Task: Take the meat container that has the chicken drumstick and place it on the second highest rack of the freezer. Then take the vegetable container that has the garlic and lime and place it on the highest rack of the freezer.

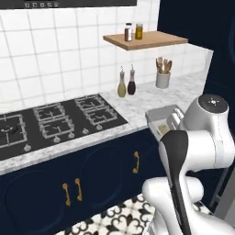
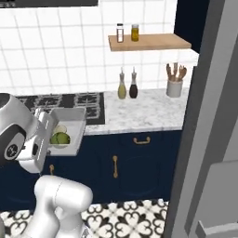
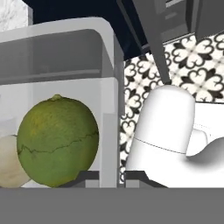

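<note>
Kitchen counter in white marble runs along a white tiled wall, seen from behind a white robot arm. At far left sits a black gas hob. Next along stand two bottles against the tiles, below a wooden shelf carrying two small jars. Further right is a pale crock of wooden utensils.

The gripper holds up the vegetable container, a shallow clear-grey tray, clear of the counter and in front of the navy cabinets. Its fingers are pinched shut on the tray's near wall, one tip on each side of it. Inside the tray, the garlic lies at left, touching the lime, which rests against that gripped wall.

At far right in the right base view rises a tall grey panel, probably the freezer door, though its shelves are hidden.

Judging by this, the second half of the task is under way: the vegetable container is lifted and needs carrying to the highest rack. Whether the drumstick container is already stored cannot be told.
</note>
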